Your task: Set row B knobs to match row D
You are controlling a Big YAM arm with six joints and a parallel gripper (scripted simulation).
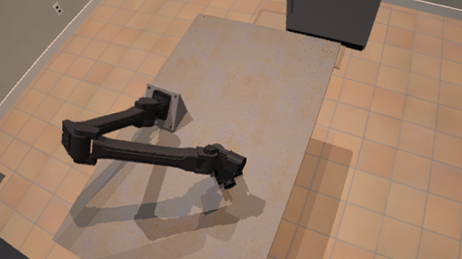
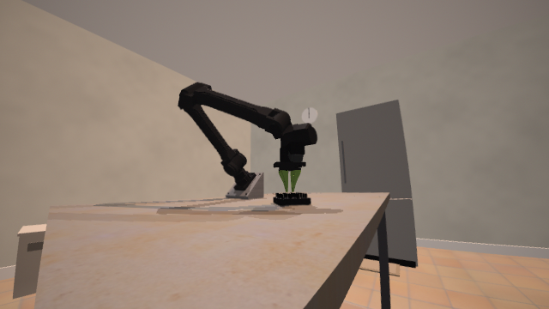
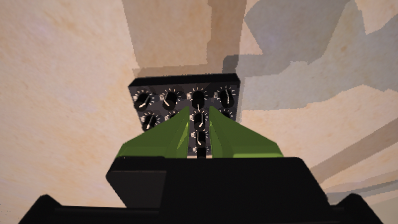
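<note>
Directly beneath the hand, knob box, fingers straddling a knob

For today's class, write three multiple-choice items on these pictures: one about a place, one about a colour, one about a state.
1. Where is the knob box?
A. On the floor
B. On the table, under the hand
C. On the fridge

2. What colour are the hand's fingers?
A. Red
B. White
C. Green

3. How is the hand posed?
A. Pointing straight down
B. Pointing sideways
C. Pointing up

Answers:
1 B: the knob box stands on the table directly beneath the hand.
2 C: the fingers are green.
3 A: the exterior view shows the hand pointing straight down, its fingertips at the box.
</note>
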